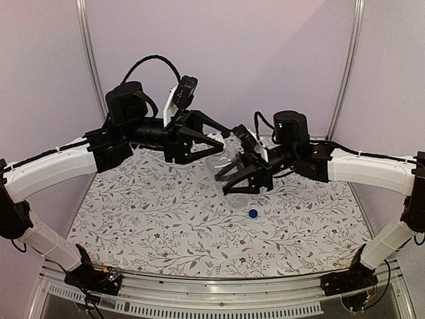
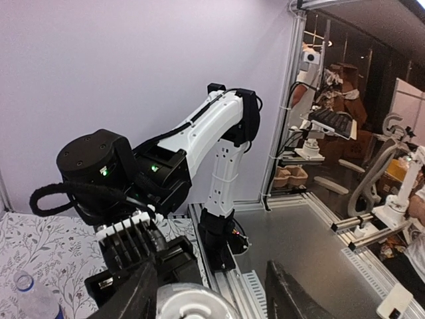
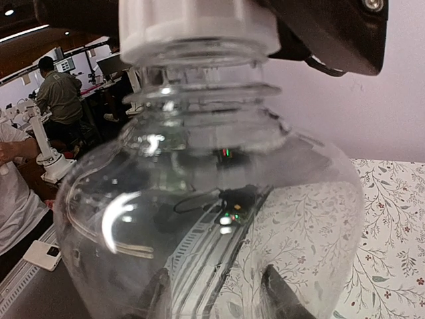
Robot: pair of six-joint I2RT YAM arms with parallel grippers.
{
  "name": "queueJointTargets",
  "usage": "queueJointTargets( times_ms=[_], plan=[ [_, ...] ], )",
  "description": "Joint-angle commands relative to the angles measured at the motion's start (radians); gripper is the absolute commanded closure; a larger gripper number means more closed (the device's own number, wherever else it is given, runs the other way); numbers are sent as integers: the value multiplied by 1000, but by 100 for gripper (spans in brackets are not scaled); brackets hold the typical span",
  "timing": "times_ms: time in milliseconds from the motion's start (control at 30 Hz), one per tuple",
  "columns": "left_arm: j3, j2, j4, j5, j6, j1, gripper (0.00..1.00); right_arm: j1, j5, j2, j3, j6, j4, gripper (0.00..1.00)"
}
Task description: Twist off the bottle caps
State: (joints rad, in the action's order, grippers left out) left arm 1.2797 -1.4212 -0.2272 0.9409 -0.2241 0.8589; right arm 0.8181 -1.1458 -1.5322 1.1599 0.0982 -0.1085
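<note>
From above, the right fingers [image 1: 232, 174] are closed on the clear bottle [image 1: 229, 159], holding it tilted in the air over the middle of the flowered counter [image 1: 133, 219]; the left fingers [image 1: 206, 151] reach in from the left to the bottle's upper end, and their grip cannot be judged from here; a blue cap [image 1: 253, 213] lies loose on the counter just below and to the right of the held bottle.

In the left wrist view, the white cap [image 2: 189, 302] sits at the bottom edge between the two dark left fingers [image 2: 133, 292]; a sliver of background shows between the cap and the right-hand finger, so I cannot tell whether they have hold of it; the right arm [image 2: 212, 133] fills the middle; a second bottle [image 2: 30, 296], its neck ringed in blue, stands on the counter at the lower left.

In the right wrist view, the clear bottle [image 3: 212, 219] fills the frame with the white cap [image 3: 196, 26] on its neck at the top; the left fingers [image 3: 332, 33] stand dark on either side of that cap; the right fingers [image 3: 282, 296] show at the bottom, seen through the plastic and pressed to the bottle's body.
</note>
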Motion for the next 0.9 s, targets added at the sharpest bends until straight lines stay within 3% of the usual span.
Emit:
queueJointTargets(
  times_ms=[0,300,400,600,867],
  plan=[
    [15,-10,-30,19,-6,-17,51,4,6,-6,35,17,24,63],
    [-13,16,10,-113,0,-15,76,4,116,9,35,8,41,64],
    [-42,49,15,-237,-8,-3,77,4,211,17,35,5,60,64],
    [-81,103,34,-625,-41,91,79,3,399,23,53,-3,104,64],
    [-62,82,74,-780,-99,133,89,1,487,7,66,-18,107,64]
  ],
)
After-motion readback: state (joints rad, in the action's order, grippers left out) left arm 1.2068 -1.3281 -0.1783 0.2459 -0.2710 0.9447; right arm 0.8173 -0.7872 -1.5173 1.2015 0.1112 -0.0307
